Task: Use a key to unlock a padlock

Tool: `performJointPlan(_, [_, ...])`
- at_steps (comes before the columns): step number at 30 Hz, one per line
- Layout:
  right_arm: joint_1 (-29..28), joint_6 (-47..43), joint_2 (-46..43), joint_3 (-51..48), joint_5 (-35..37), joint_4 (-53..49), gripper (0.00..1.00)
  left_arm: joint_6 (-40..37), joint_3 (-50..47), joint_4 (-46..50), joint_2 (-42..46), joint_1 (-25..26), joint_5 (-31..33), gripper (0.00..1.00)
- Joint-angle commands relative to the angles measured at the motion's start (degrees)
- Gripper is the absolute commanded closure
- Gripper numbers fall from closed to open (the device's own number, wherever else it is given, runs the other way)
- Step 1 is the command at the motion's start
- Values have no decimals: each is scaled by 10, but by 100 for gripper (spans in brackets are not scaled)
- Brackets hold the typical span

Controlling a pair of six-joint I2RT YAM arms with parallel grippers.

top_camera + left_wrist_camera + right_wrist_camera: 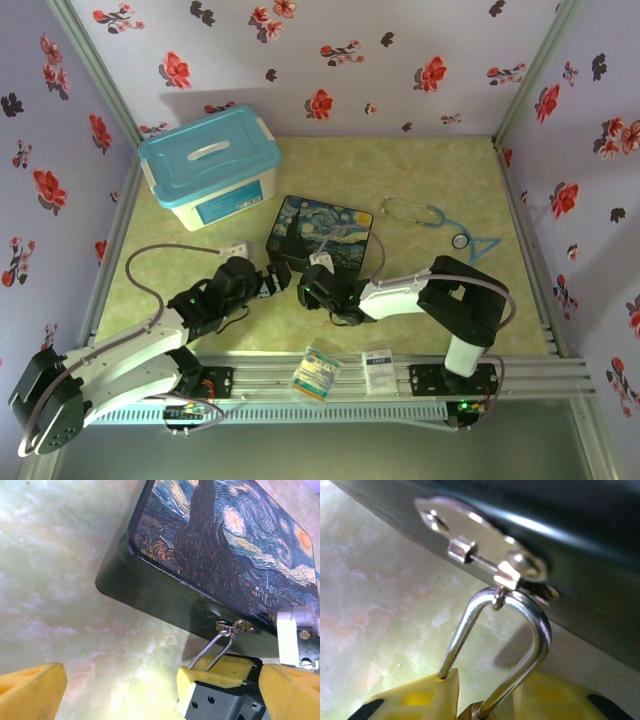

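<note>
Top external view first: both arms lean in on the painted box [320, 232] at mid-table, with the left gripper [272, 281] and the right gripper [312, 290] side by side at the box's 6 o'clock edge. A blue-lidded bin [210, 165] sits out at the box's 10 o'clock and a stethoscope [430, 215] at its 3 o'clock, both apart from it.

Over to the right wrist, and there's the padlock [461, 635]! It hangs from the clasp [480, 555] on the box's dark front wall, its silvery shackle [542, 640] hooked through the clasp's loop and running down toward 6 o'clock. Yellow fingers [415, 700] close in from both sides, with a sliver of brass body [470, 714] between them. The right gripper is still part open around the padlock.

Left wrist now: the shackle slants up toward 1 o'clock from the right gripper's fingertips to the clasp. The left gripper's own fingers [30, 690] are spread wide, one at 7 o'clock and one at 5 o'clock, gripping nothing. The right gripper sits just beside the 5 o'clock finger, above the marbled green table [60, 580].
</note>
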State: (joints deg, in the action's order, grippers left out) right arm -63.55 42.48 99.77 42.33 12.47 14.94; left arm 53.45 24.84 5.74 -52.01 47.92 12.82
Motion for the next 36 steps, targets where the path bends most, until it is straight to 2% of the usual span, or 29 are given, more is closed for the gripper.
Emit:
performJointPlan(1, [-11,27,-2,-44,-47,41,69,7,-7,-22,0,-4,1,1])
performJointPlan(6, [-7,45,-18,-88,-67,110,64,-11,9,-25,-15,-7,3,0])
performJointPlan(9, [0,58,-19,-113,-84,161,68,-28,33,-17,-31,-15,3,0])
performJointPlan(10, [5,70,-21,-129,-87,191,70,-35,42,-13,-35,-18,4,0])
performJointPlan(12, [13,86,-21,-156,-91,235,83,-48,56,-10,-42,-25,3,0])
performJointPlan(14, [16,84,-21,-163,-95,246,91,-60,70,-13,-50,-36,3,0])
performJointPlan(20, [16,78,-26,-157,-93,228,92,-118,126,-8,-101,-73,2,0])
performJointPlan(25, [23,87,-54,-191,-72,260,94,-161,160,-28,-174,-131,-5,0])
performJointPlan(27, [26,93,-66,-208,-69,277,94,-191,181,-39,-214,-138,-2,0])
performJointPlan(30, [30,106,-68,-226,-73,309,95,-226,227,-50,-287,-144,-42,0])
performJointPlan(33, [31,128,-59,-246,-69,355,95,-230,259,-49,-344,-140,-84,0])
performJointPlan(36, [31,152,-46,-260,-49,388,96,-225,248,-68,-367,-132,-86,6])
